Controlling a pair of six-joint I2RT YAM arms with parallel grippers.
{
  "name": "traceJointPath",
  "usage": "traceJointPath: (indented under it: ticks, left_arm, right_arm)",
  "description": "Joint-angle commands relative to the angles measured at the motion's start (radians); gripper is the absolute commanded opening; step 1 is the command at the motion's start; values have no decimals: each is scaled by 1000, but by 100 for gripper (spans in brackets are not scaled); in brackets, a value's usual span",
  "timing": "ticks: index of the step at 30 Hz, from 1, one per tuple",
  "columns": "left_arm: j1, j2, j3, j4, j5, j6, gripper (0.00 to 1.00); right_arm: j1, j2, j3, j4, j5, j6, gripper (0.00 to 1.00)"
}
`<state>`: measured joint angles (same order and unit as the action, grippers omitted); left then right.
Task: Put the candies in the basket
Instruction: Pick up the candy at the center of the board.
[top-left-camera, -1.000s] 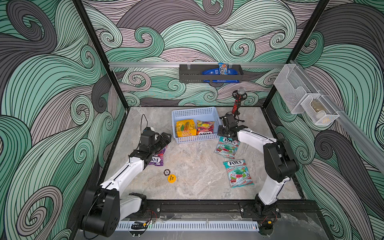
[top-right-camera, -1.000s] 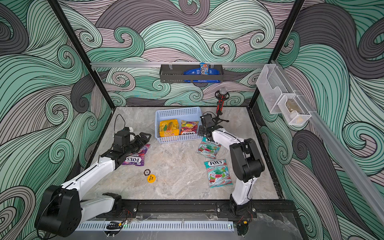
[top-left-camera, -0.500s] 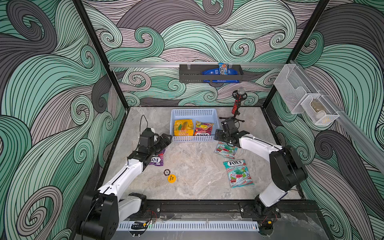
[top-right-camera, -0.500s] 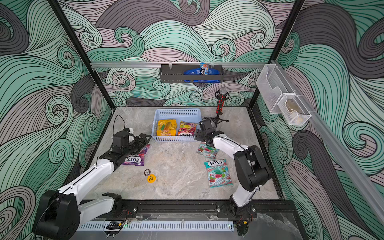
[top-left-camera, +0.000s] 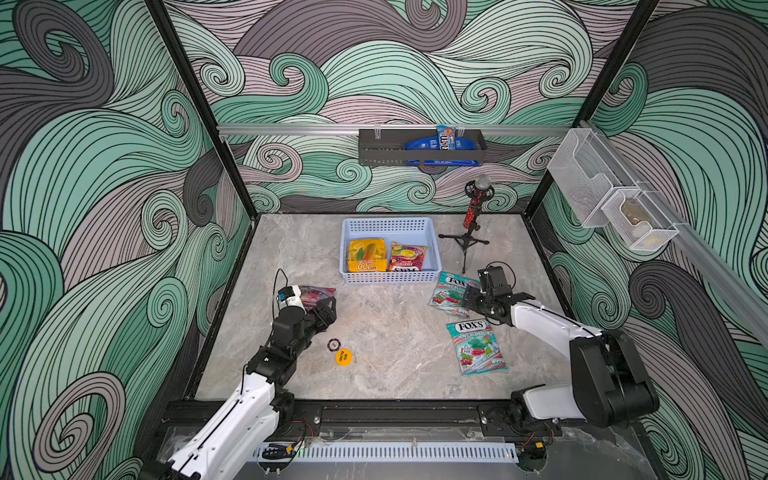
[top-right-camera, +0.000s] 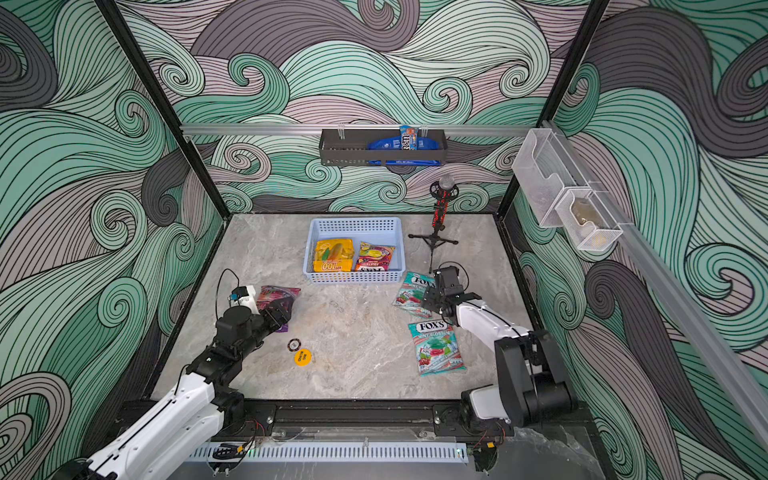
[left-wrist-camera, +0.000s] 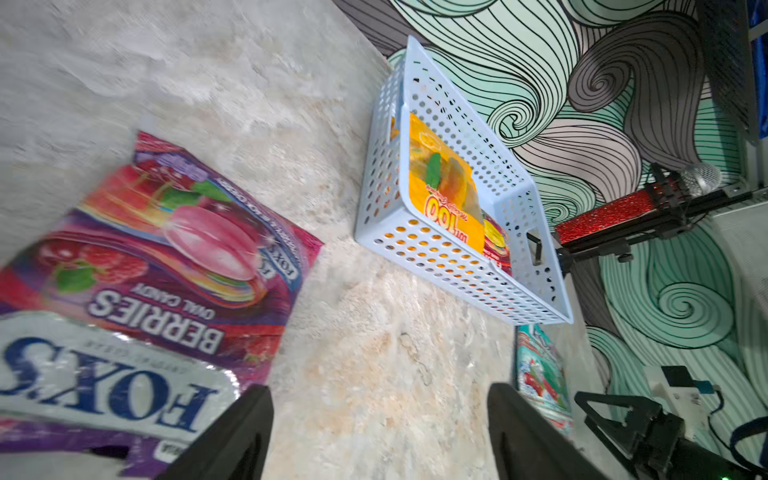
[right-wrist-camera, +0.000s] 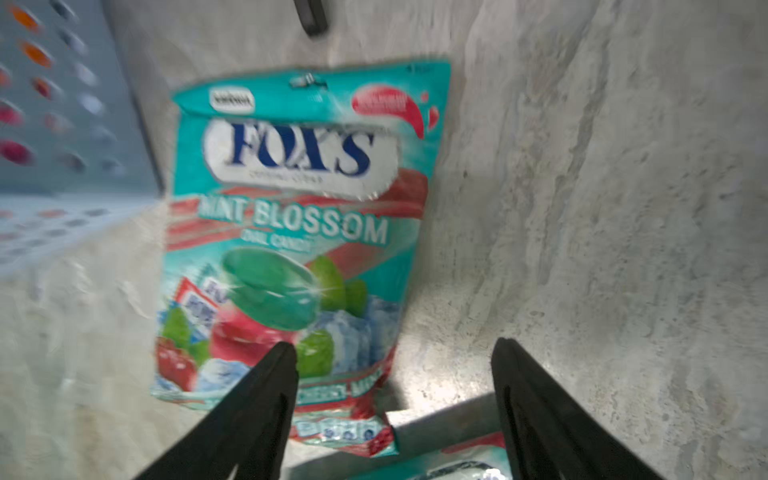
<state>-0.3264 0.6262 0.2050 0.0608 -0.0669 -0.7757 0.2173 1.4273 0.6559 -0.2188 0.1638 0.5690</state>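
Note:
The light blue basket (top-left-camera: 390, 226) stands at the back middle of the table, with the yellow "100" bag (top-left-camera: 367, 255) and the red FOX'S bag (top-left-camera: 406, 258) inside. The purple Berries bag (left-wrist-camera: 166, 257) lies flat at the left. My left gripper (top-left-camera: 326, 309) hovers at its near end, open, with bare table between the fingers. Two teal Mint bags lie at the right, one (top-left-camera: 451, 291) beside the basket and one (top-left-camera: 478, 347) nearer the front. My right gripper (right-wrist-camera: 394, 347) is open over the lower corner of the bag (right-wrist-camera: 291, 232) by the basket, holding nothing.
A microphone on a small tripod (top-left-camera: 473, 220) stands right of the basket. A yellow disc (top-left-camera: 343, 356) and a dark chip (top-left-camera: 333, 344) lie near the left arm. A black rack (top-left-camera: 419, 147) hangs on the back wall, and white mesh bins (top-left-camera: 615, 203) on the right wall.
My right gripper has drawn back from the basket's right side to the near end of the teal bag. My left gripper has shifted toward the front along the purple bag.

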Motion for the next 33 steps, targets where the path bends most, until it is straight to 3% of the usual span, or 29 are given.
traceJointPath:
  ticks: [1, 5, 8, 17, 27, 33]
  left_arm:
    - [-5, -79, -55, -11, -145, 78, 80]
    - [-5, -194, -89, 10, -66, 112, 80]
    - [-5, -243, -115, 12, -117, 95, 81]
    - [-5, -227, -113, 15, -118, 96, 81]
    - [-6, -180, -101, 22, -112, 96, 81]
    - [-5, -187, -105, 28, -113, 96, 81]
  right_arm:
    - [-1, 35, -8, 89, -64, 30, 64]
    - [-1, 58, -15, 110, -70, 46, 42]
    - [0, 48, -21, 109, -62, 46, 26]
    - [-1, -47, -43, 109, -58, 38, 0]
    - [0, -256, 0, 40, -90, 15, 0]
    - [3, -370, 156, -32, -160, 3, 0]
